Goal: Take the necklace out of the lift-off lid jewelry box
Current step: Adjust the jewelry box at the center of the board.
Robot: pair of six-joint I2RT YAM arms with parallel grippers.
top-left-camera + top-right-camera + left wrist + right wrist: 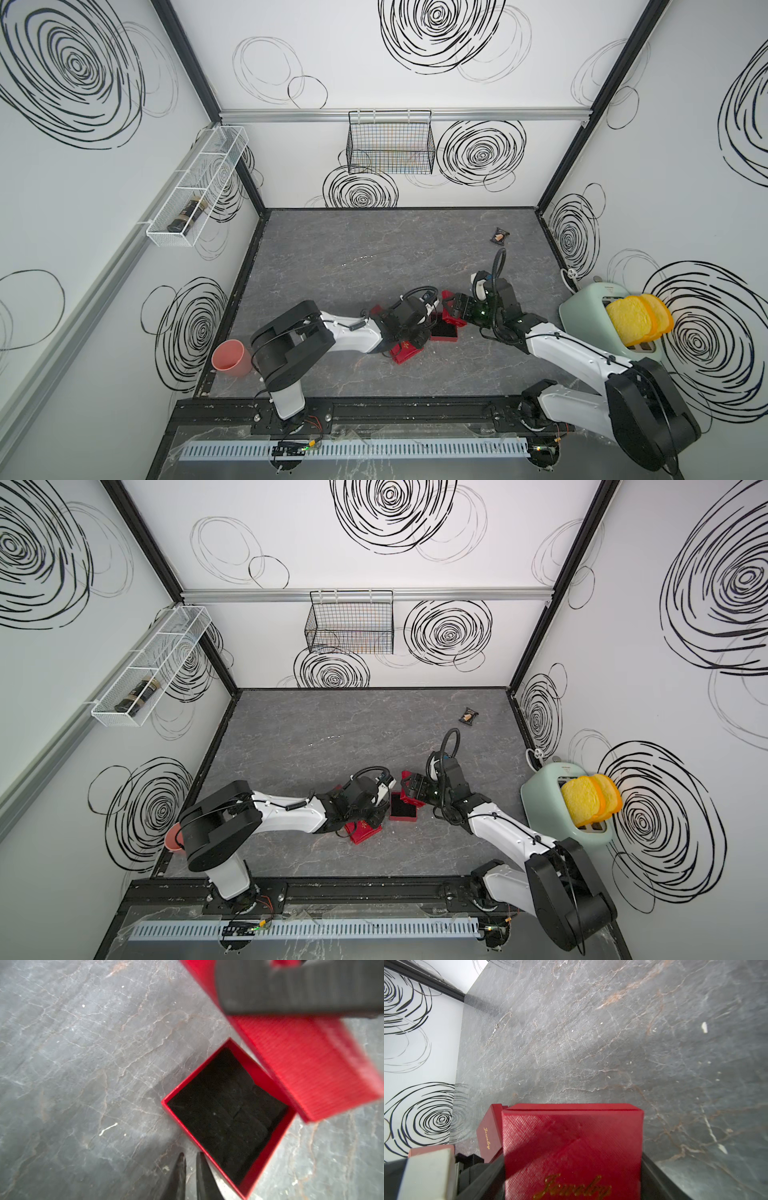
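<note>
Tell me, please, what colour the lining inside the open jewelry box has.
Black. The lining of the red box shows best in the left wrist view.

Our left arm (349, 330) and right arm (569, 347) both reach inward, with the wrists close together. Our left tool (190, 1157) points down, its fingers almost together with only a thin slit between them. Our right tool (573, 1159) clamps a red lid (571, 1132) by its sides, jaws wide.

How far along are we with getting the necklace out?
Done: lid off, held in the right gripper; box base shows only black foam; necklace lies on the table. The left gripper is nearly shut, empty. Left: perhaps just setting the lid down.
</note>
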